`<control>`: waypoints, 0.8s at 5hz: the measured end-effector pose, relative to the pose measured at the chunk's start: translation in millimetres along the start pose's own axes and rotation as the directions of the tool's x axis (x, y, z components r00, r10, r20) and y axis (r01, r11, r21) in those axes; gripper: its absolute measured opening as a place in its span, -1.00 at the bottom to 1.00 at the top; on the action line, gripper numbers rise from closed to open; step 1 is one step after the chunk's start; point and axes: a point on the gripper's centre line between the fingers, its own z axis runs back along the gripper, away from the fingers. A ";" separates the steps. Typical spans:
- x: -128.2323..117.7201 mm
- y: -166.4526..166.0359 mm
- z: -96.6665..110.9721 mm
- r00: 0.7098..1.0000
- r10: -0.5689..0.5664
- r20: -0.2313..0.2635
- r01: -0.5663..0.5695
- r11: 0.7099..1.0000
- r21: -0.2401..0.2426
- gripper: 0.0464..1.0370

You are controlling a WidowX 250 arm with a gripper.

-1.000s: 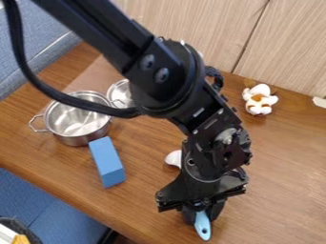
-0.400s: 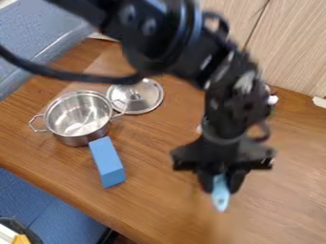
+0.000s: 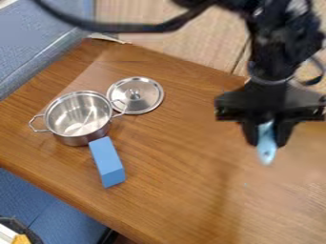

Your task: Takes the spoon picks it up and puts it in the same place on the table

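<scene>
At the right of the view, the black gripper (image 3: 267, 136) hangs over the wooden table (image 3: 172, 167), its fingers shut on the light-blue spoon (image 3: 267, 148). The spoon's blue handle end points down below the fingertips, raised above the tabletop. The rest of the spoon is hidden behind the gripper.
A steel pot (image 3: 77, 119) with two handles stands at the left, and its lid (image 3: 136, 95) lies beside it. In front of the pot is a blue block (image 3: 107, 162). A wood-panel wall (image 3: 175, 45) runs along the table's back edge.
The gripper has risen and moved toward the back right, carrying the spoon up from the front of the table. The pot's lid has come into full view.
</scene>
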 end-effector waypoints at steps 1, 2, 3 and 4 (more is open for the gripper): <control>11.5 -28.0 -13.6 1.000 -0.020 0.003 0.021 0.999 -0.026 -0.42; 24.0 -44.1 -34.0 1.000 -0.010 -0.008 0.010 1.000 -0.017 -0.42; 30.6 -55.5 -61.3 0.998 0.000 -0.055 -0.001 1.000 -0.010 -0.42; 38.2 -55.5 -76.1 0.996 0.018 -0.082 -0.019 1.000 -0.001 -0.42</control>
